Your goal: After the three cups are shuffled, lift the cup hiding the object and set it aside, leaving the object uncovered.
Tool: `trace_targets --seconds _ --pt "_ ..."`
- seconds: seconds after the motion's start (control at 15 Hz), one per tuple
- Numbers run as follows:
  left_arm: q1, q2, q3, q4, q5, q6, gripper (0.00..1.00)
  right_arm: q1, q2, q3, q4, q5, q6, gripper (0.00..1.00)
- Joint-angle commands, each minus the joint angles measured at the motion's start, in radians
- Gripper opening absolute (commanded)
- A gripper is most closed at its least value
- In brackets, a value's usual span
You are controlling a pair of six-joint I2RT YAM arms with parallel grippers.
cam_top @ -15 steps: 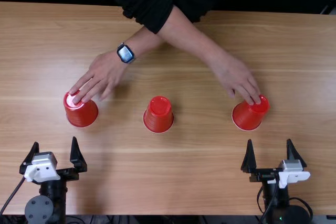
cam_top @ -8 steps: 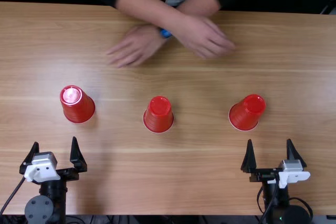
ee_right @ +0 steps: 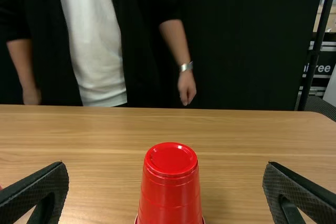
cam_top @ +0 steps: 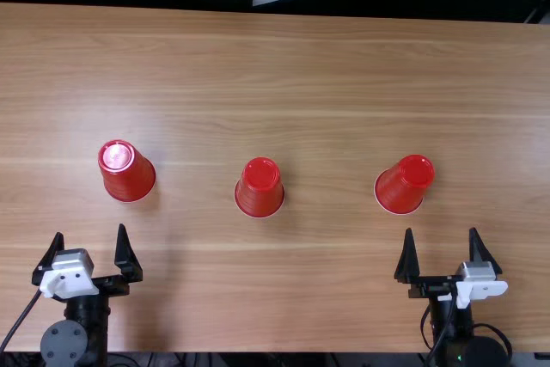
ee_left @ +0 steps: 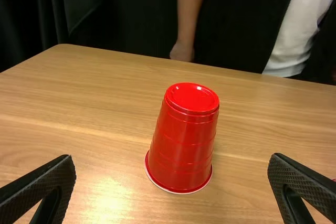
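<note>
Across the light brown wooden bench (cam_top: pixel 275 75), three red tapered plastic cups stand in a row through the lower middle of the top view: the left cup (cam_top: pixel 127 171) at lower left, the middle cup (cam_top: pixel 259 187) at centre, and the right cup (cam_top: pixel 404 185) at lower right, well apart. Each is inverted, mouth rim down flat on the wood and closed base up, so its long axis runs vertical, narrowing toward the top; the left wrist view shows the left cup (ee_left: pixel 182 139) this way and the right wrist view the right cup (ee_right: pixel 170 184). Nothing in these views tells which cup covers the object. The left end effector (cam_top: pixel 89 242) sits near the bottom left corner of the top view, below the left cup, and the right end effector (cam_top: pixel 441 242) near the bottom right, below the right cup; both have their fingers spread wide and hold nothing. These cups look very light, with thin walls likely to buckle under a hard squeeze and a smooth, sloping surface that could slide down out of a loose pinch. A sensible hold is probably across the upper wall close to the closed base, where the base stiffens the shell, with gentle pressure and a straight upward lift so the rim clears whatever lies beneath.
</note>
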Motion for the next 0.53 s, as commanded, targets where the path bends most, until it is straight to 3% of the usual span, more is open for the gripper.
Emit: trace_targets --seconds 0.0,0.2,0.27,0.47 --pt "-0.003 -0.012 -0.032 0.0 0.0 0.005 1.0 -0.006 -0.006 -0.014 0.003 0.002 0.004 1.0" --pt "-0.004 -0.012 -0.032 0.002 -0.014 0.007 1.0 0.0 -0.006 -0.016 0.003 -0.009 -0.01 1.0" --pt "-0.004 -0.012 -0.032 0.002 -0.005 0.01 1.0 -0.006 -0.006 -0.013 0.001 -0.006 -0.01 1.0" --pt "-0.006 -0.012 0.101 -0.02 0.017 0.126 1.0 -0.02 0.049 0.087 -0.002 0.0 0.001 1.0"
